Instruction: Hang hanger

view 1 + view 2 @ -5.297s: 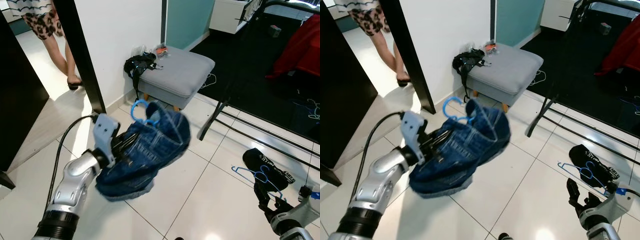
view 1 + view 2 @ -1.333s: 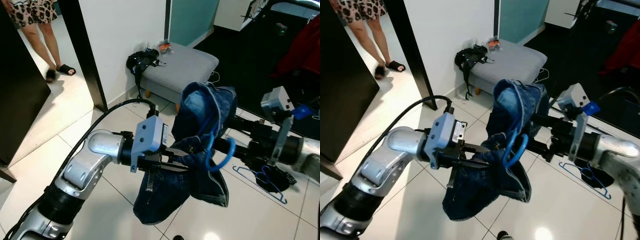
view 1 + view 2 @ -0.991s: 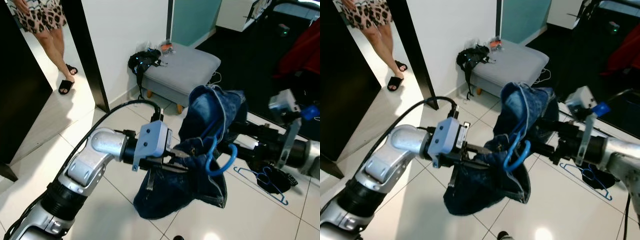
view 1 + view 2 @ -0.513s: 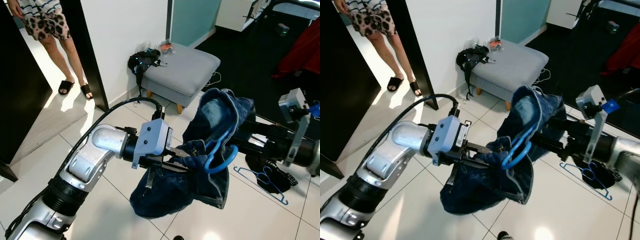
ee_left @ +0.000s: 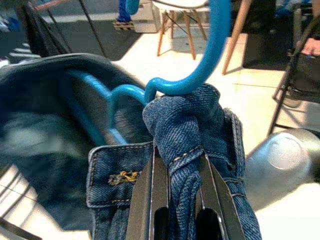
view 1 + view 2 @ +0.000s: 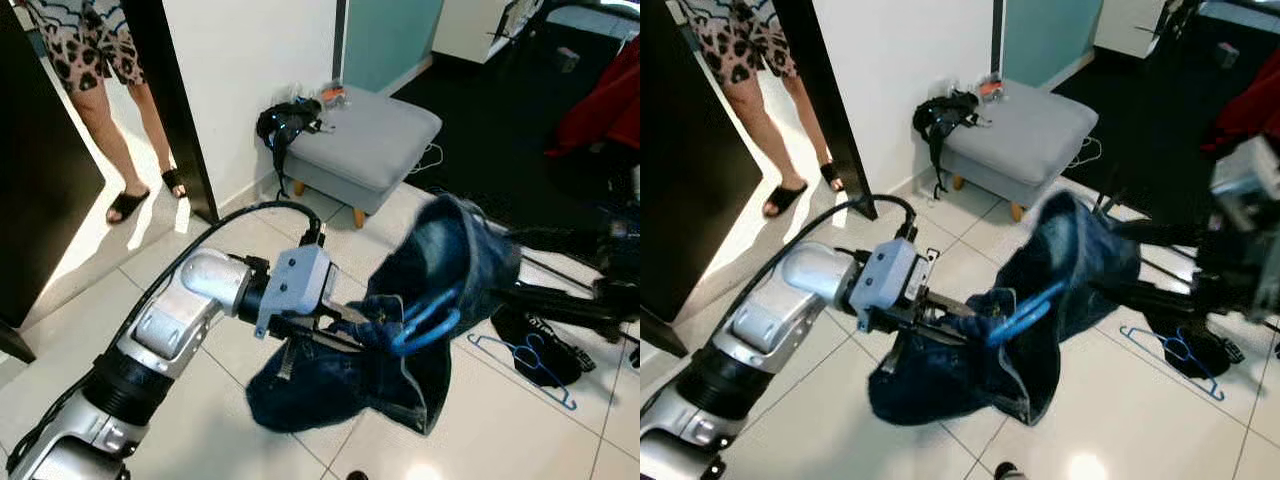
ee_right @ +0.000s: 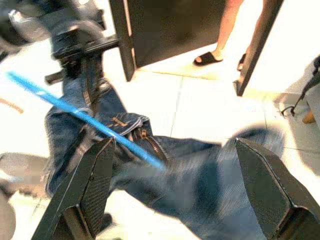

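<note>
While a person (image 6: 95,60) stands in the doorway well off to the left of both arms, the left gripper (image 6: 335,328) is clenched on a bunched fold of the denim jeans (image 6: 440,260), and the wrist view shows that fold pinched between its two fingers (image 5: 150,195). Just past its fingertips sits the blue hanger (image 6: 425,318), its hook (image 5: 200,55) rising out of the cloth; gripping the denim at the hook's base probably keeps garment and hanger together while they are carried. Further right, the right gripper (image 7: 170,190) has its jaws spread wide and released, with the jeans and the hanger's bar lying between and ahead of them, likely ready to steady the load. Counted: two grippers, one pair of jeans, one held hanger, a second blue hanger (image 6: 525,365) on the floor beyond the right arm, and one grey stool (image 6: 365,145).
</note>
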{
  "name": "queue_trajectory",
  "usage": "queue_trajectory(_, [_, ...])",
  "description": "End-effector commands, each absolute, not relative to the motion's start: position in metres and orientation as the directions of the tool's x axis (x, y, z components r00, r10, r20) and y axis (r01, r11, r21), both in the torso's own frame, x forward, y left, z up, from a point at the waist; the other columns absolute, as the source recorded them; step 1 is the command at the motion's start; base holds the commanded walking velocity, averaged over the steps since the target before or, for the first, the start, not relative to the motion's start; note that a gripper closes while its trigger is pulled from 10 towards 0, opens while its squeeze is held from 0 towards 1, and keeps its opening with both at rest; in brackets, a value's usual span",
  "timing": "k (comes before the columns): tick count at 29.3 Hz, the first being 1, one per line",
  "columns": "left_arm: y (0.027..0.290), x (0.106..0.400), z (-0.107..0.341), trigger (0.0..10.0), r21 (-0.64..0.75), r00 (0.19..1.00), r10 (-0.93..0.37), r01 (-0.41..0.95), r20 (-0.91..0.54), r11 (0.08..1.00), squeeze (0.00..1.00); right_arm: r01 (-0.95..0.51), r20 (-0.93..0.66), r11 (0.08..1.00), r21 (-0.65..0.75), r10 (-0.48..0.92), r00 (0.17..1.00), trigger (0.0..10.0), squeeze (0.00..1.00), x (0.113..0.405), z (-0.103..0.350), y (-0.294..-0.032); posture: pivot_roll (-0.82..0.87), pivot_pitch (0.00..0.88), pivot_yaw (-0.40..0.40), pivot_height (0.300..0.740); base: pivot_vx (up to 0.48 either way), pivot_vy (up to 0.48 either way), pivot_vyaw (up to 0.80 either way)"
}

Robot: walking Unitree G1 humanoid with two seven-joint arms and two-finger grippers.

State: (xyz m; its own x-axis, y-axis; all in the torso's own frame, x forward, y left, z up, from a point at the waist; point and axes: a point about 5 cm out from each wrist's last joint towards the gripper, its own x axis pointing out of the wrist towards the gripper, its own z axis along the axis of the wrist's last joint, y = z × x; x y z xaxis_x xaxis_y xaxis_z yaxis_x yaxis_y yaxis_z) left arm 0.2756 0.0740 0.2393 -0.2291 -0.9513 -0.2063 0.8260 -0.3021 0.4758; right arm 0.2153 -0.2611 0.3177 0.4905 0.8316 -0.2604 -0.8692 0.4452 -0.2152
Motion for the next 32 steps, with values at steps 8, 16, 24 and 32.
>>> queue_trajectory(8, [0.084, 0.272, 0.260, 10.0, 0.435, -0.333, -0.926, 0.818, -0.176, -0.377, 0.00, -0.888, -0.296, 0.388, -0.247, 0.842, 0.450, 10.0, 0.00, 0.209, 0.324, -0.252, -0.06, 0.204, 0.022, 0.740, 0.000, 0.000, 0.00])
queue_trajectory(16, [0.088, 0.278, 0.269, 10.0, 0.398, -0.343, -0.935, 0.848, -0.092, -0.350, 0.00, -0.876, -0.192, 0.422, -0.233, 0.863, 0.467, 10.0, 0.00, 0.207, 0.331, -0.259, -0.06, 0.200, 0.023, 0.740, 0.000, 0.000, 0.00])
queue_trajectory(24, [0.098, 0.290, 0.290, 10.0, 0.316, -0.323, -0.939, 0.908, 0.116, -0.274, 0.00, -0.875, -0.160, 0.467, -0.125, 0.861, 0.482, 10.0, 0.00, 0.187, 0.313, -0.275, -0.07, 0.204, 0.030, 0.740, 0.000, 0.000, 0.00])
queue_trajectory(32, [0.100, 0.289, 0.293, 10.0, 0.311, -0.350, -0.930, 0.902, 0.115, -0.301, 0.00, -0.897, -0.184, 0.431, -0.101, 0.878, 0.442, 10.0, 0.00, 0.181, 0.311, -0.273, -0.07, 0.205, 0.035, 0.740, 0.000, 0.000, 0.00])
